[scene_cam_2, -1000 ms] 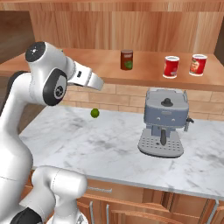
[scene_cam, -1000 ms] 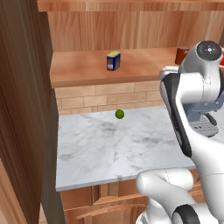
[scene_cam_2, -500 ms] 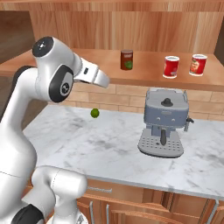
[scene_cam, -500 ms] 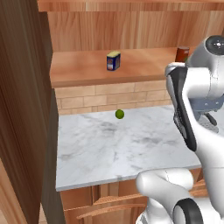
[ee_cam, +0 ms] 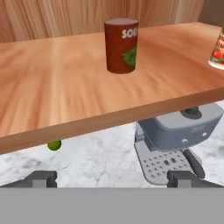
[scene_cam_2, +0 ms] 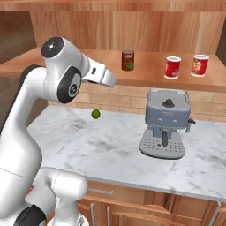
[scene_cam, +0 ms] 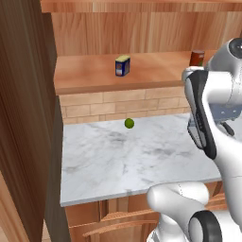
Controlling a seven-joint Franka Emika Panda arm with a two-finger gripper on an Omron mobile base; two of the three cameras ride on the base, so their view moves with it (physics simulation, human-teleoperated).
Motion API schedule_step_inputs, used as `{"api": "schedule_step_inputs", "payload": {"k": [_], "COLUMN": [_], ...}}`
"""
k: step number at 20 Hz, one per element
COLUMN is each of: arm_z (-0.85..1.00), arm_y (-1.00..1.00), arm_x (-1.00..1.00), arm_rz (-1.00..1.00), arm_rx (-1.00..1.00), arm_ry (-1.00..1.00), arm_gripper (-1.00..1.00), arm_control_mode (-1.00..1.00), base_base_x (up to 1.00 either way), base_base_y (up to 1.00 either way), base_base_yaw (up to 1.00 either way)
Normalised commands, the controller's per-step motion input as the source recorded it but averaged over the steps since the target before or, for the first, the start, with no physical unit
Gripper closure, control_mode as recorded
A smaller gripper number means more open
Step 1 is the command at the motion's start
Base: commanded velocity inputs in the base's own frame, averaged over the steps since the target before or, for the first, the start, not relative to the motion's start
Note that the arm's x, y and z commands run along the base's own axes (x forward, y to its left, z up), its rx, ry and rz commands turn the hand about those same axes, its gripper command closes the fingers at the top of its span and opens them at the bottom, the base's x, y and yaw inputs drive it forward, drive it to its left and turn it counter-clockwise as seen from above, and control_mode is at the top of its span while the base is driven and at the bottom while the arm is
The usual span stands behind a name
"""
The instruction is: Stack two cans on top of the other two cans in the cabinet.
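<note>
The end effector hangs in front of the shelf edge of the large open cabinet of warm brown wooden planks, its two dark fingertips spread wide apart with nothing between them. Straight ahead in the hand view, a dark red cylindrical can with a green-and-white label stands upright on the shelf board, well clear of the fingers. From the right base view, two bright red cans with white bands stand upright further to the right on the same board, the nearer one just beside the farther one, apart from each other. A short blue tin with a yellow top stands alone toward the left of that shelf, well apart from the red cans. Below, on the white marble surface, a small green lime lies near the brick backsplash, and a grey espresso machine stands under the shelf.
</note>
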Motion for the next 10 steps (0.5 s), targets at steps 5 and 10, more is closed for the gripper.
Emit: {"api": "schedule_step_inputs", "payload": {"k": [5,10], "arm_z": [0.05,0.06], "arm_y": [-0.07,-0.06], "arm_x": [0.28,0.32], "arm_rz": [0.11,0.13], "arm_rx": [0.00,0.00], "arm_ry": [-0.03,-0.15], "arm_gripper": [-1.00,-1.00], "arm_control_mode": [-1.00,-1.00], "base_base_x": [0.00,0.00], "base_base_y": [0.00,0.00], "base_base_yaw": [0.00,0.00]}}
